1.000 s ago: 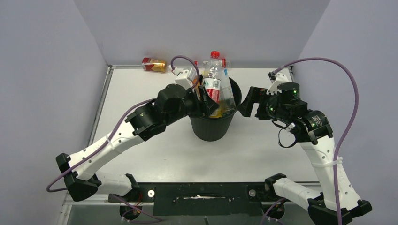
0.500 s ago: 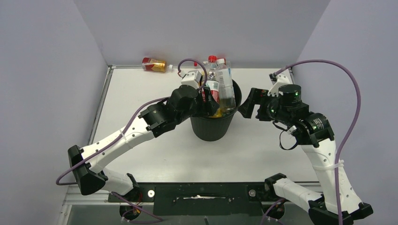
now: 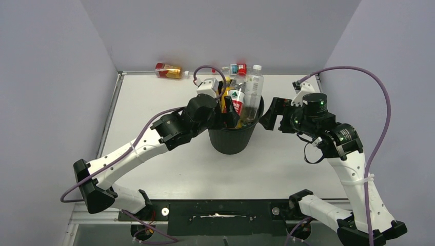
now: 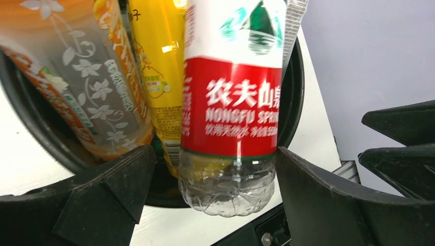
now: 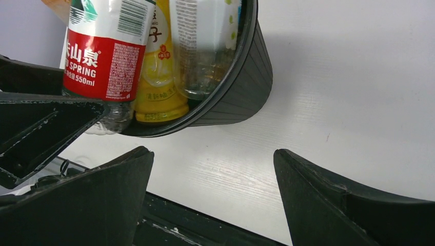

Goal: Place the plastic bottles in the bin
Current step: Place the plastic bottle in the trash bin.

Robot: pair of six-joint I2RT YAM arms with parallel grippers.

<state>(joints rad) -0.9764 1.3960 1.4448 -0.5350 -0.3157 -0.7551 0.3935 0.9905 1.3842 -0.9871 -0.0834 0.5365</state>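
So the left gripper [image 4: 215, 149] has its jaws spread wide around the red-label bottle [image 4: 231, 102]. That bottle stands in the bin [image 3: 232, 139], mid table [image 3: 277, 174], beside a yellow bottle [image 4: 159, 66]. It might brush one finger, hard to tell. The right gripper [image 5: 213, 154] hangs open and empty just beside the bin. An amber bottle [image 3: 168, 70] lies by the table's far left corner.
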